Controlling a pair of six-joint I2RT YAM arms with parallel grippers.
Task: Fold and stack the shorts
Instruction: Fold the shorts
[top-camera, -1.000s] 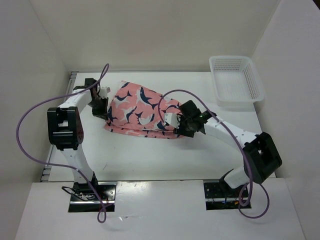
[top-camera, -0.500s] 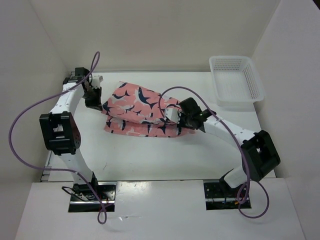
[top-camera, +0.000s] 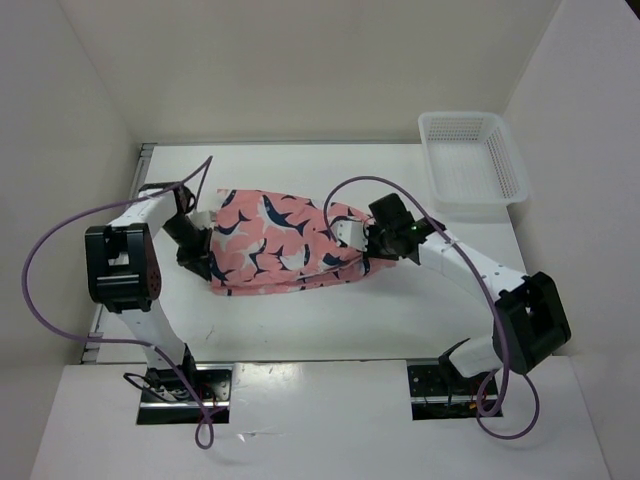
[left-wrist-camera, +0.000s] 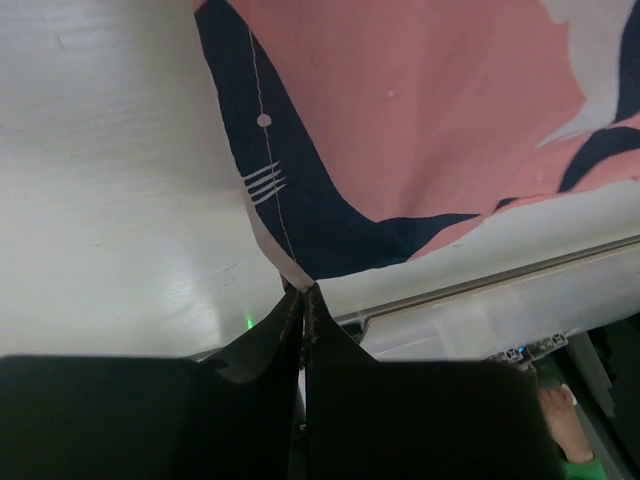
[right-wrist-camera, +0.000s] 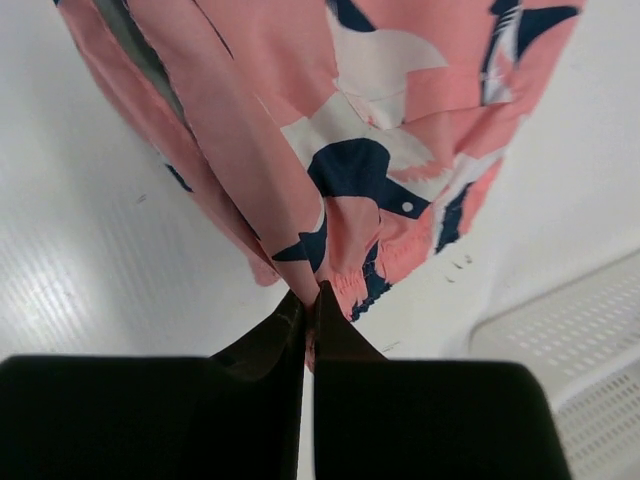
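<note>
Two grippers clamp the shorts (top-camera: 275, 245), which lie on the table left of the basket (top-camera: 470, 160) overhead: left gripper (top-camera: 205, 262) at their far edge, right gripper (top-camera: 360, 258) at the basket-side edge. Left wrist: fingers (left-wrist-camera: 285, 325) pinched on a hem corner. Right wrist: jaws squeezed on bunched fabric beside the basket.

White mesh basket (top-camera: 472, 198), far right of table (top-camera: 400, 310)

White links (top-camera: 468, 262), black joints (top-camera: 120, 268), purple cables (top-camera: 362, 180)
</note>
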